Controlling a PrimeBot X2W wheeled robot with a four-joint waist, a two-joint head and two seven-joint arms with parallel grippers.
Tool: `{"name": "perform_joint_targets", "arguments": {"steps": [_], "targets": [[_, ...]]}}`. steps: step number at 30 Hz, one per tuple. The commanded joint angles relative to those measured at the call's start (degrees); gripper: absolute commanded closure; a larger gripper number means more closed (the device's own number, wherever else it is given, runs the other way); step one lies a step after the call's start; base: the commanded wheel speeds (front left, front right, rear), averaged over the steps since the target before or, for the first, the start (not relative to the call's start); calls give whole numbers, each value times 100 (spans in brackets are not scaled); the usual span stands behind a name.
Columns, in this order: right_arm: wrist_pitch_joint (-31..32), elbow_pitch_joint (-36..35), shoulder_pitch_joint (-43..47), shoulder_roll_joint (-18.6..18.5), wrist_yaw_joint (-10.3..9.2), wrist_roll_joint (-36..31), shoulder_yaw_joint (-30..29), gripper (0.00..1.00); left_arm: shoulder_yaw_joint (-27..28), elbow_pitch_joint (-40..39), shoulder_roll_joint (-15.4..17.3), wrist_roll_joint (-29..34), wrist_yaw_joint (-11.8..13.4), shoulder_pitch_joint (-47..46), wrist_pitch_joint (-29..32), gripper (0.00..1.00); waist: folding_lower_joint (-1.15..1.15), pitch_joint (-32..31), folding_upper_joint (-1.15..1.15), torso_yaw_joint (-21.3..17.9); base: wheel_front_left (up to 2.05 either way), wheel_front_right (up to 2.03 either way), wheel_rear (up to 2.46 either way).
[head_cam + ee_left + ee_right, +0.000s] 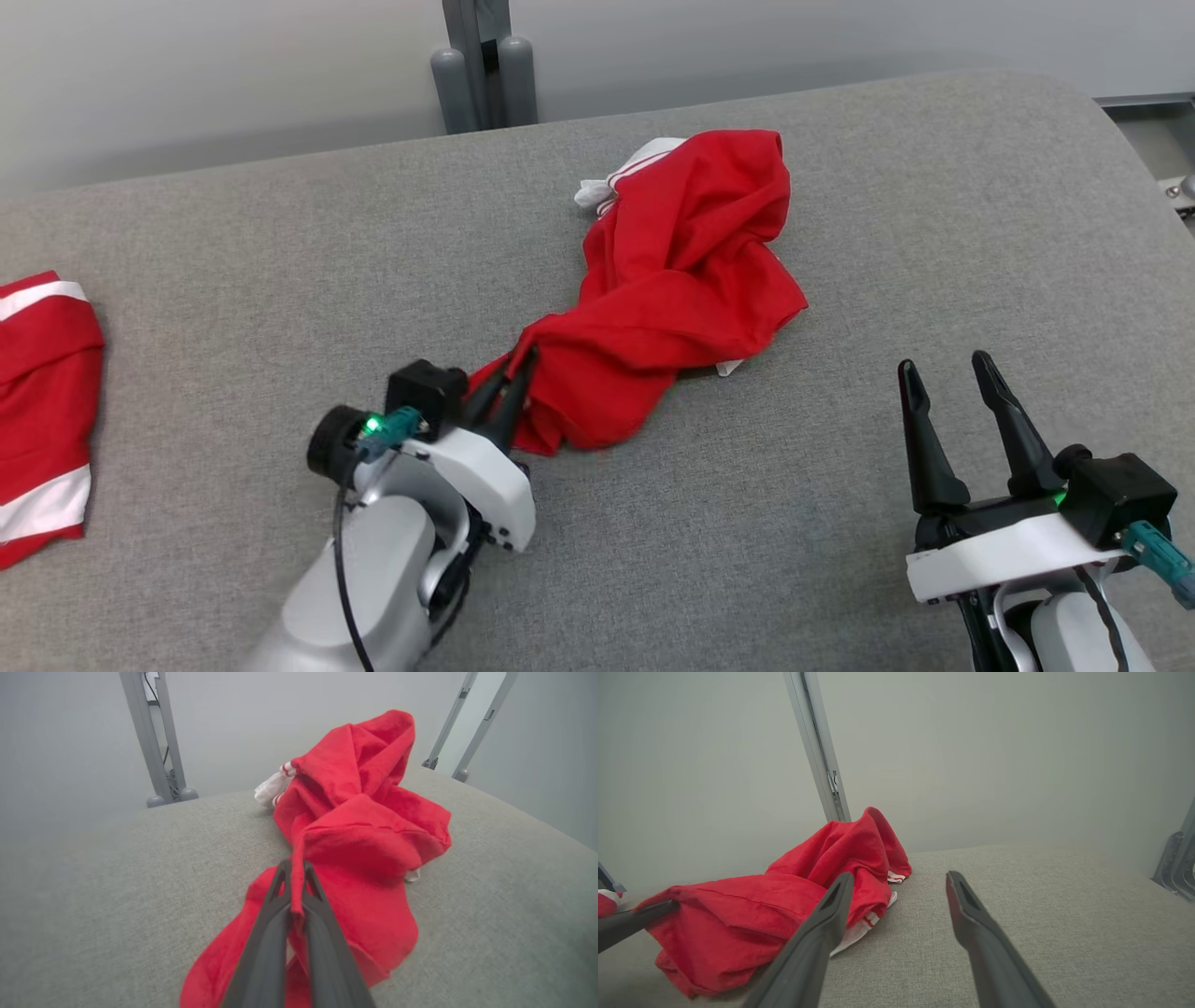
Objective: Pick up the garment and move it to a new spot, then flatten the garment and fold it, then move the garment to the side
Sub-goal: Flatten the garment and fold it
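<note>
Left gripper [521,364] clenched on the near fold of the crumpled red fabric garment with white trim [686,271], mid grey upholstered surface [280,308]; right gripper [952,369] spread, empty. Lift the cloth clear before you carry.

The red garment [681,280] lies crumpled in one loose heap on the grey padded table top [233,280], a little beyond its middle, toward the far edge. The cloth is plain red with deep folds. A white trim with thin red stripes [616,182] shows at the far end of the heap. The near end is drawn into a narrow twisted tail, which is pinched between the closed fingers of the left gripper [527,355].
</note>
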Motion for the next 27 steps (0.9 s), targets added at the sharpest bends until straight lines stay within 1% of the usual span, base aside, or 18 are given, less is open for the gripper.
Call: {"name": "perform_joint_targets", "arguments": {"steps": [1, 4, 7, 11, 13, 15, 18, 22, 27], "targets": [[-8, 29, -47, -13, 3, 4, 9, 0, 68, -29, 97, 15, 64, -164, -71, 100, 0, -28, 0, 13, 0, 0, 0], [-8, 61, -61, -12, 3, 32, 54, 0, 195, -178, 218, 143, 238, -309, -193, 100, 0, -100, 0, 2, 0, 0, 0], [-8, 85, -59, -15, 3, 92, 128, 0, 353, -474, 392, 369, 492, -510, -262, 100, 0, -179, 0, -30, 0, 0, 0], [-8, 69, -73, -15, 3, 165, 155, 0, 714, -1524, 607, 884, 882, -606, -272, 100, 0, -245, 0, -62, 0, 0, 0], [-8, 63, -81, -13, 3, 196, 149, 0, 797, -2019, 710, 1208, 1005, -489, -268, 100, 0, -269, 0, -61, 0, 0, 0], [-8, 69, -77, -15, 3, 224, 134, 0, 783, -2367, 807, 1487, 1053, -356, -269, 100, 0, -292, 0, -47, 0, 0, 0], [-8, 74, -46, -13, 3, 251, 139, 0, 626, -2484, 946, 1784, 987, -78, -269, 100, 0, -325, 0, 5, 0, 0, 0], [-8, 85, 22, -14, 3, 259, 137, 0, 375, -2277, 1069, 1979, 877, 343, -271, 100, 0, -362, 0, 117, 0, 0, 0], [-8, 106, 84, -16, 3, 232, 93, 0, 118, -1785, 1192, 2094, 795, 815, -271, 100, 0, -425, 0, 283, 0, 0, 0]]}}
